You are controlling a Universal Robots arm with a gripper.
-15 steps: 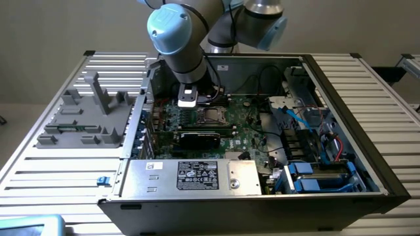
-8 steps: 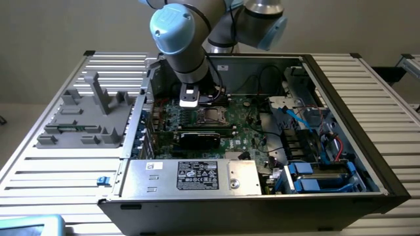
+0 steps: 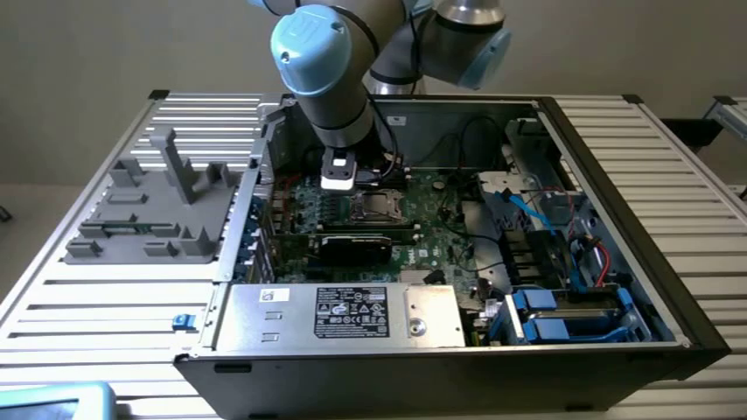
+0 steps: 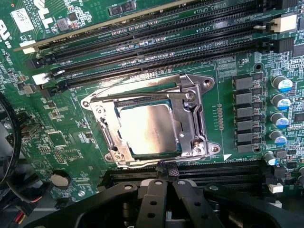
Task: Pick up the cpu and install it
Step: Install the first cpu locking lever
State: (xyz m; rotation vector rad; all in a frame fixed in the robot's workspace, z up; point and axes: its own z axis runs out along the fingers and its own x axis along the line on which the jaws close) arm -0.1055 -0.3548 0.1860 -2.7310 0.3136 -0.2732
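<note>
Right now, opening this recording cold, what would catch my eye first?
The pale blue and grey robot arm reaches down into an open computer case on the slatted table. In the wrist view, the cpu lies in its silvery socket frame on the green motherboard, with the shut gripper close beside that frame.

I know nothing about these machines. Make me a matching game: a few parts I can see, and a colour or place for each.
1 cpu
2 memory slots
3 power supply
4 grey fixture

a silver box, black label
b outside the computer case, exterior view's left
c silvery, lying in the socket frame
d long black parallel strips

Pairs: 1-c, 2-d, 3-a, 4-b
</note>
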